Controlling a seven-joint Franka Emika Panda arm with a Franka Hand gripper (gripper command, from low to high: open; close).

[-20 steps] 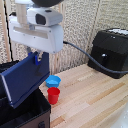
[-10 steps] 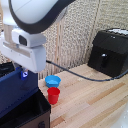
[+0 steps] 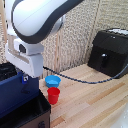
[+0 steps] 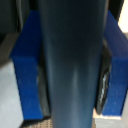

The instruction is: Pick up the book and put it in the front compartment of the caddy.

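The book (image 3: 17, 96) is a dark navy slab held upright at the exterior view's left, its lower edge at the top of the black caddy (image 3: 29, 114). My gripper (image 3: 23, 79) is shut on the book's upper edge, under the big white arm. In the wrist view the book (image 4: 74, 60) fills the middle as a dark vertical band, and blue fingers (image 4: 26, 75) with black pads press on both of its sides. The caddy's inner dividers and front compartment are hidden behind the book and the arm.
A red cup (image 3: 53, 95) stands on the wooden table just to the right of the caddy, with a light blue bowl (image 3: 52, 80) behind it. A black boxy machine (image 3: 110, 52) sits at the far right. A cable (image 3: 85, 79) hangs from my hand over the table.
The arm has swung nearer to the camera and lower. The book has come down with it, toward the caddy at the exterior view's left. The grip is unchanged.
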